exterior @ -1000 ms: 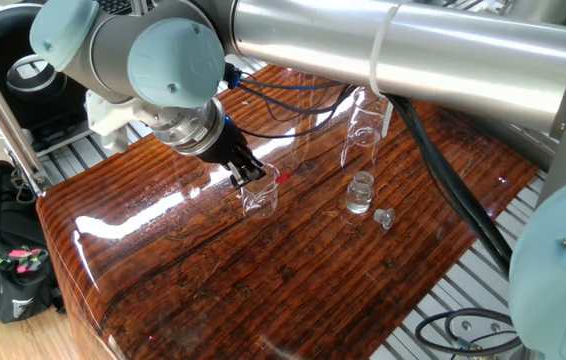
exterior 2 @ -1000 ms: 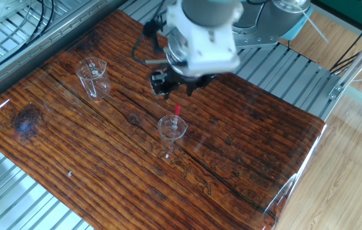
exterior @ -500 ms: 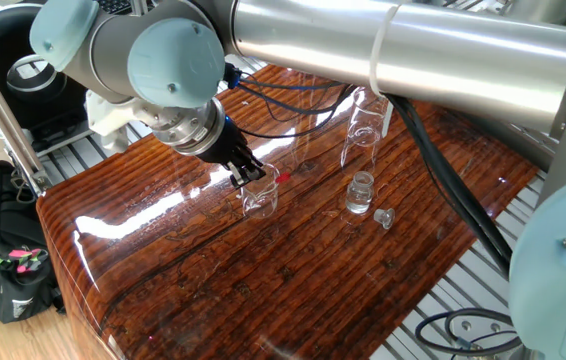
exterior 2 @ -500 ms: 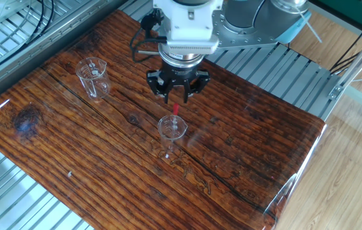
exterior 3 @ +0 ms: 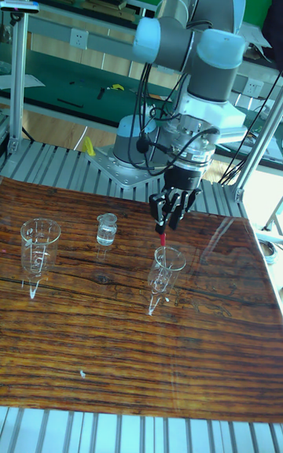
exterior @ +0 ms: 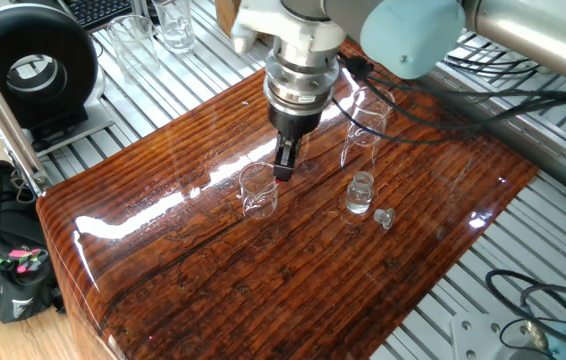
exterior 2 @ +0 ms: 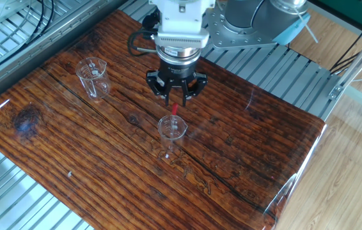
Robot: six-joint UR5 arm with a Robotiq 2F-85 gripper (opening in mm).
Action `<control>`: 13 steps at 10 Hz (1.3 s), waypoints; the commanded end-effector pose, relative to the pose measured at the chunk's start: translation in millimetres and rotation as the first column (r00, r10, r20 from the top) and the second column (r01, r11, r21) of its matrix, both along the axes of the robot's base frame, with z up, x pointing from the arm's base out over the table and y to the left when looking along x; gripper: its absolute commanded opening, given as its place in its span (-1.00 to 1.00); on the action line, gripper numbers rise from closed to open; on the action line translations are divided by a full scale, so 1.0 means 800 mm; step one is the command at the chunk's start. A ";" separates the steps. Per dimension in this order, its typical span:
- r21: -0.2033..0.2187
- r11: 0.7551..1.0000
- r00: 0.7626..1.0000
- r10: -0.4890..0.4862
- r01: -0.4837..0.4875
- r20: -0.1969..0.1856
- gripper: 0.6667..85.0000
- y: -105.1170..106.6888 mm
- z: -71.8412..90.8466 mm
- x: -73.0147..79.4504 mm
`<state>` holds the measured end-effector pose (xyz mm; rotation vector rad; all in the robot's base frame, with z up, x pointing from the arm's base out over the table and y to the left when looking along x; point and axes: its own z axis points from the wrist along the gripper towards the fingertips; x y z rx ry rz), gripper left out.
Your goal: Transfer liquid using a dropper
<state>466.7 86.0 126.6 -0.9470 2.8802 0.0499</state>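
The dropper (exterior 2: 175, 110) stands tilted in a small clear beaker (exterior 2: 172, 130) near the table's middle, its red bulb (exterior 3: 163, 240) sticking up above the rim. My gripper (exterior 2: 176, 99) hangs straight down just over the bulb. Its fingers are open, one on each side, and I cannot tell whether they touch the bulb. In one fixed view the gripper (exterior: 285, 163) shows edge-on beside the beaker (exterior: 258, 190). Clear liquid can be made out in a small bottle.
A tall clear glass vessel (exterior: 363, 128) stands behind a small clear bottle (exterior: 360, 193), with the bottle's stopper (exterior: 383, 217) lying beside it. A black round device (exterior: 31, 68) and more glassware (exterior: 175, 22) sit off the table's far corner.
The arm has swung round and the wrist has turned, so the gripper now points straight down over the red bulb. The dropper and the beaker have not moved.
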 end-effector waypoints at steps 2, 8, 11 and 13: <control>0.070 0.997 0.999 -0.045 0.045 0.001 -0.07 0.002 -0.009 -0.004; 0.092 0.994 0.998 -0.057 0.055 0.020 -0.09 -0.001 -0.020 0.005; 0.098 0.994 0.998 -0.055 0.052 0.026 -0.10 -0.002 -0.023 0.006; 0.104 0.993 0.998 -0.053 0.049 0.028 -0.10 0.000 -0.022 0.007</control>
